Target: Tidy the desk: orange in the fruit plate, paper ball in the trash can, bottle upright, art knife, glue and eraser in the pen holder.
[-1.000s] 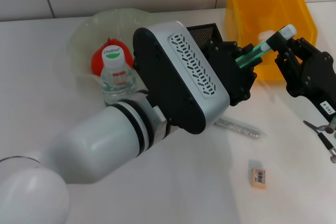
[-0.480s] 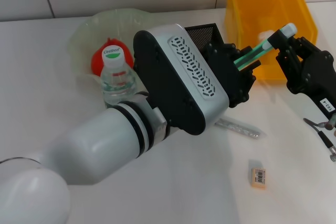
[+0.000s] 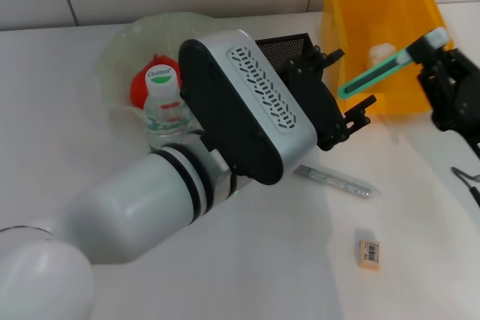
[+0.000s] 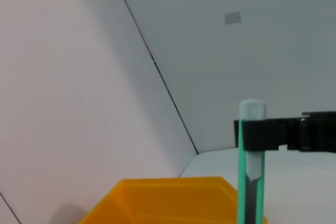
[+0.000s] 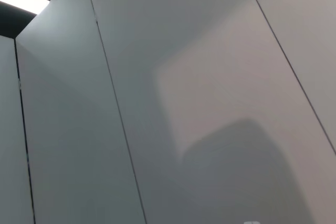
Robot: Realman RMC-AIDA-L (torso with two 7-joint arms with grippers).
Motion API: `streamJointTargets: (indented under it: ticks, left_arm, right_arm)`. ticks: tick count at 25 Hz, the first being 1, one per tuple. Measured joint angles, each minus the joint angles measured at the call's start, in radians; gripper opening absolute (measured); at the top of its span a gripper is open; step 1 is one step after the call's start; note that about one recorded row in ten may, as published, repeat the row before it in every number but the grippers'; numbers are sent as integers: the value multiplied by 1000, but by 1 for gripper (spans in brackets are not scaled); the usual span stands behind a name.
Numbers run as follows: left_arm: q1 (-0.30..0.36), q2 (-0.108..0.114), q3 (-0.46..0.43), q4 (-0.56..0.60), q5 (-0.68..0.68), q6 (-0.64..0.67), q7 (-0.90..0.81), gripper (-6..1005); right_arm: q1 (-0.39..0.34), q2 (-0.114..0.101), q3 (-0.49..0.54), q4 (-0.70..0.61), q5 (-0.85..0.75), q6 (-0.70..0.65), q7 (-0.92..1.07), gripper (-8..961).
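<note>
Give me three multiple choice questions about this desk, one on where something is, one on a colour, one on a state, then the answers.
1. Where does the small tan eraser lie?
A. on the white desk near the front
B. in the black mesh pen holder
C. in the fruit plate

2. What colour is the big plastic bin at the back?
A. blue
B. yellow-orange
C. grey

3. How is the clear water bottle with a green-and-white cap?
A. lying on its side
B. standing upright
C. held in the air

Answers: 1 A, the eraser rests on bare desk below the silver pen-like tool. 2 B, the bin's walls are yellow-orange. 3 B, its cap faces up beside the orange. Meanwhile the right gripper grips the green art knife; the left gripper is open close by.
</note>
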Motion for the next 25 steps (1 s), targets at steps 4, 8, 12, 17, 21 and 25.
streamJointTargets:
  ticks: [4, 8, 12, 17, 21, 25]
  left_arm:
    - [32, 8, -14, 29, -3, 0, -38, 536]
    - [66, 14, -25, 91, -10, 44, -40, 698]
    - [78, 16, -85, 165, -69, 204, -18, 791]
    - [85, 12, -260, 191, -388, 537, 230, 785]
    - [91, 10, -435, 67, -697, 910, 542, 785]
    - [69, 10, -596, -200, -838, 1272, 798, 785]
  right_arm:
    - [-16, -2, 63, -14, 0, -43, 0, 167]
    - [-22, -3, 101, -44, 0, -65, 8, 172]
    - [-20, -3, 110, -67, 0, -68, 31, 177]
    - [-18, -3, 119, -79, 0, -69, 35, 184]
    - [-12, -3, 119, -87, 0, -70, 32, 189]
    - [9, -3, 119, -107, -1, -69, 28, 194]
